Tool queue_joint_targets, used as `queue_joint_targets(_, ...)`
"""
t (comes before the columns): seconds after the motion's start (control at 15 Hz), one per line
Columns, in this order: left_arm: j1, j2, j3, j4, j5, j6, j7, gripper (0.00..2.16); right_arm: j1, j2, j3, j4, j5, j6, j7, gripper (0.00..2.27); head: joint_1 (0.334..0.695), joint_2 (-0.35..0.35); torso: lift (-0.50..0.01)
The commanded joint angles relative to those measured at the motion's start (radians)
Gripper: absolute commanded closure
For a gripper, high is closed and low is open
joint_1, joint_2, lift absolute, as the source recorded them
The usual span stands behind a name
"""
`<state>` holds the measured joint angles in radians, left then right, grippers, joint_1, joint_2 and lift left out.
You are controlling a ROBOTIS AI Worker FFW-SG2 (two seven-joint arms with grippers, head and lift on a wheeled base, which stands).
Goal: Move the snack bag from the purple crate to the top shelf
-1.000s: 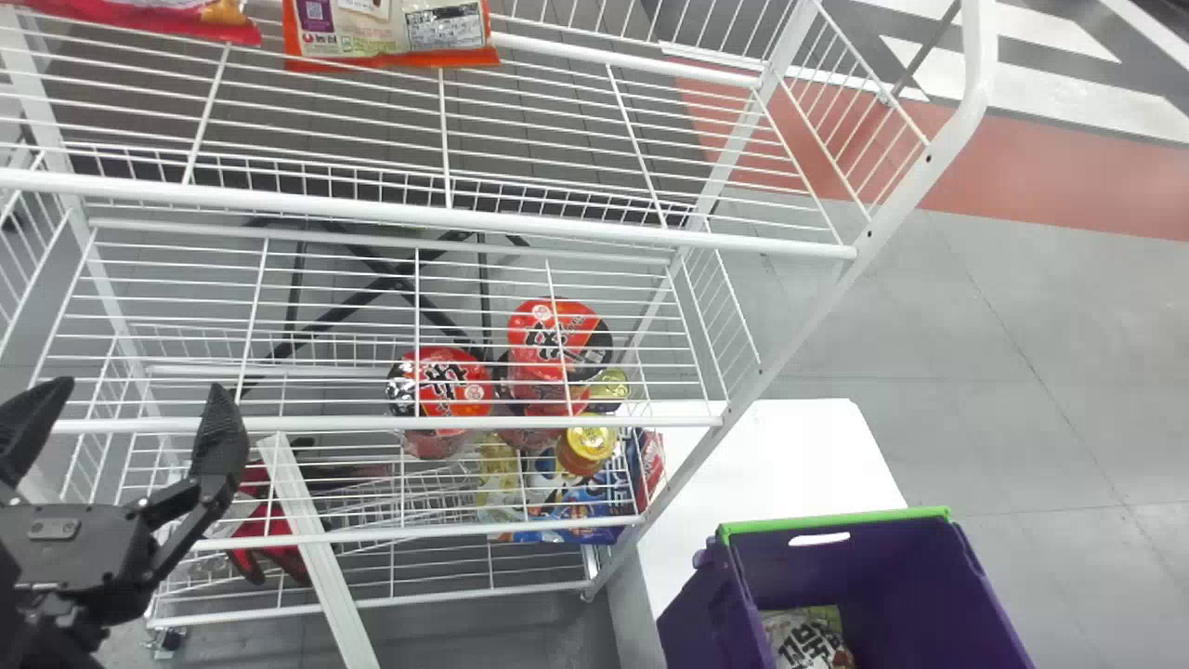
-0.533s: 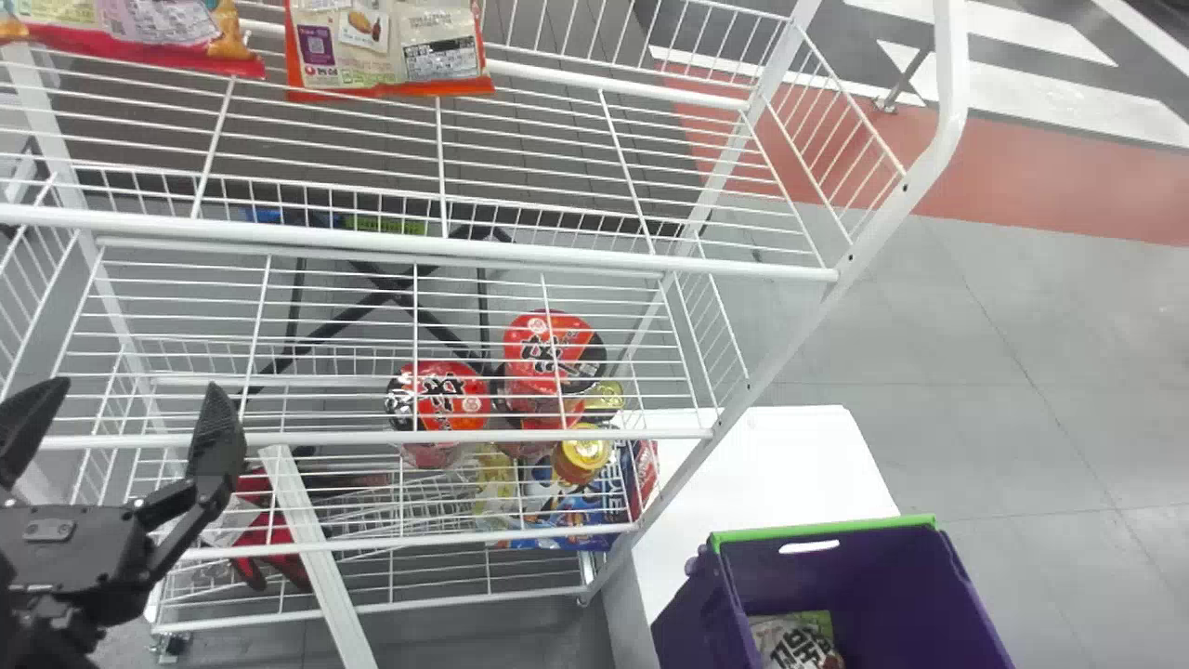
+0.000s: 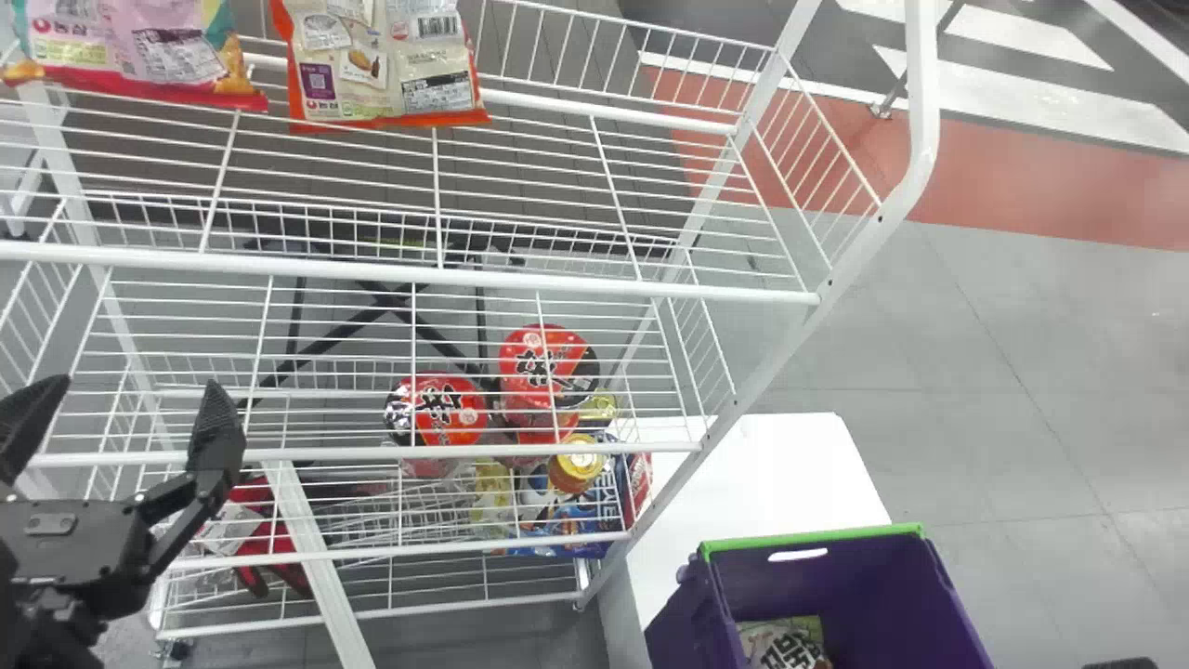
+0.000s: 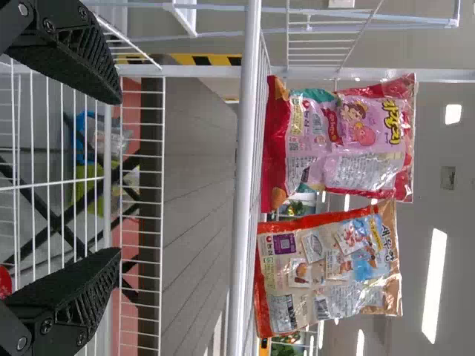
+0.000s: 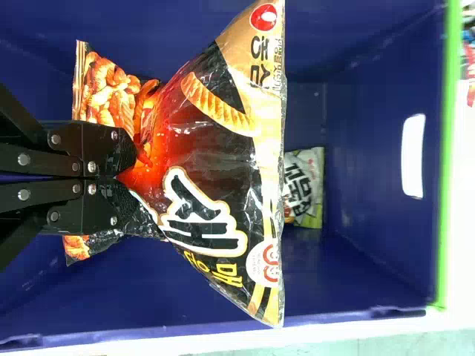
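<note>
"Where is your snack bag (image 5: 223, 170) right now?"

"You have it in the right gripper (image 5: 133, 165). The jaws are narrow, pinched on its crumpled middle, and it fans out on both sides of them. The larger printed part spreads out past the tips."

"And what is behind it?"

"The inside of your purple crate (image 3: 929, 595), near right in the scene, by the white tabletop (image 3: 771, 483). Another bag (image 3: 790, 646) lies down in the crate, apart from the one you hold."

"What about your other arm?"

"Your left gripper (image 3: 125, 390) is at the near left, in front of the rack. Its jaws are wide, with nothing between them."

"How does your top shelf (image 3: 399, 271) look?"

"You have two bags standing side by side on it, toward the far left: a pink one (image 3: 139, 46) and, just to its right, an orange-edged one (image 3: 381, 65). Your held bag is well apart from them. Lower down, you can see round red tubs (image 3: 548, 367)."
</note>
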<state>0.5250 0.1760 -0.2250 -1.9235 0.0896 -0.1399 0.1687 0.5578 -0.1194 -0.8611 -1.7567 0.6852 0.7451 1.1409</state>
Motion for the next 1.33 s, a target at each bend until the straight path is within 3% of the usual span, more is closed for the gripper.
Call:
queue_joint_targets(0.0,-0.002,0.002,0.001,0.001,0.006,0.004,0.000,0.10,-0.013,0.001,0.005,-0.006,0.011,0.015,0.003,1.65,0.695,-0.350,-0.170)
queue_joint_targets(1.27,0.033,0.000,0.006,-0.034,-0.005,0.004,0.005,0.10,-0.016,0.004,0.014,-0.053,0.007,0.021,0.020,1.65,0.695,-0.350,-0.096)
